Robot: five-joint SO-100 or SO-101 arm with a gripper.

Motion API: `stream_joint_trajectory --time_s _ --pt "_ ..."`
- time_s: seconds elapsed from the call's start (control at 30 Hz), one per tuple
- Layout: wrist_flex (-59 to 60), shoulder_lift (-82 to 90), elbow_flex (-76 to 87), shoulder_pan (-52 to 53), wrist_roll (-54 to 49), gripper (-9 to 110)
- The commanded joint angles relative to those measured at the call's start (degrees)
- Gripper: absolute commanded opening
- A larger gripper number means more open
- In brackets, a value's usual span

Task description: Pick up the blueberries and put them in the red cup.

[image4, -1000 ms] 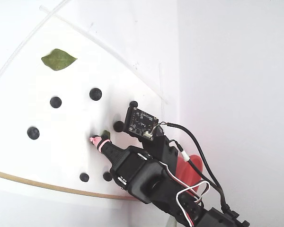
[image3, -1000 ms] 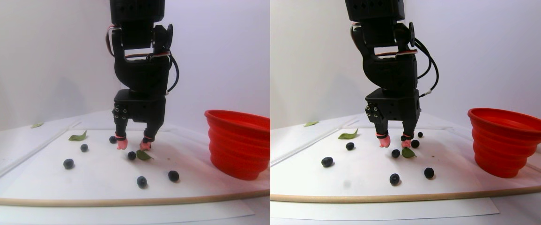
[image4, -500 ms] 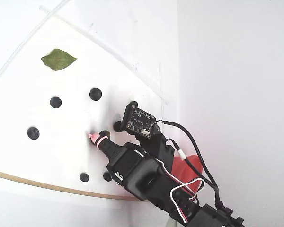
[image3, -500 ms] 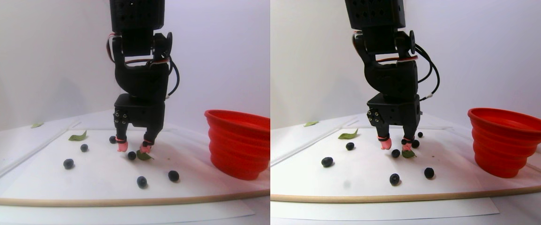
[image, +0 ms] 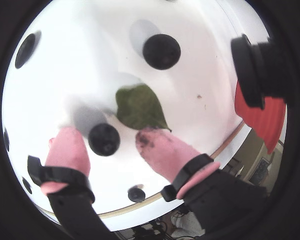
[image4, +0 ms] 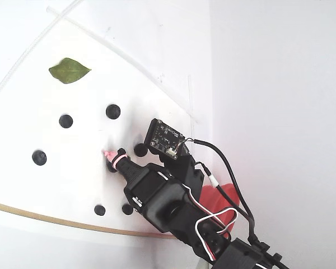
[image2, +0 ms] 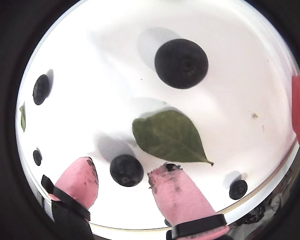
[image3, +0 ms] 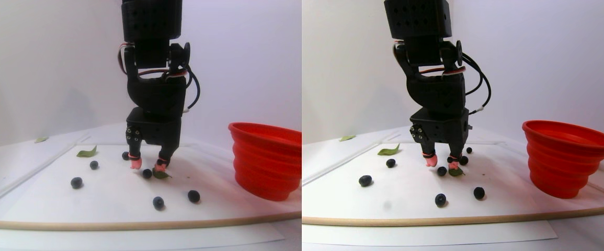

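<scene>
The gripper [image2: 124,182] hangs low over the white sheet [image3: 45,198] with its 2 pink fingertips [image2: 80,180] spread, straddling 1 blueberry [image2: 126,170]; in both wrist views that berry sits in the gap, with white sheet showing between it and each tip, so nothing is pinched yet. Take that berry as the landmark. A green leaf [image2: 170,136] lies just beyond it, its near edge close to or touching the right-hand fingertip in a wrist view [image: 157,150]. A larger-looking berry [image2: 181,63] lies further beyond the leaf, and 2 more sit well off to the left in that wrist view. The red cup [image3: 265,159] stands well apart from the landmark berry, to the right in the stereo pair view, upright and open.

The main risk is the leaf: if the jaws close as they stand, the right tip may drag or trap the leaf edge along with the berry, and leaf would then go to the cup too. A second risk is rolling: the berry is round and small, and an off-centre squeeze could squirt it out forward. Whether the tips rest on the sheet or hover just above it is hard to judge through the fisheye; too high and they may clip only the berry's top. Too hard a squeeze might crush it.
</scene>
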Motion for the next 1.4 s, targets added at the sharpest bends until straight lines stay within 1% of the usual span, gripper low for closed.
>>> stream_joint_trajectory --time_s 0.0,0.77,1.13,1.37 --pt "-1.41 0.44 -1.93 -0.18 0.97 20" --pt "-4.39 -2.64 -1.67 -0.44 2.72 17" --pt "-4.75 -3.16 -1.49 -0.53 3.52 12" --pt "-5.10 -2.02 -0.53 -0.53 3.34 11"
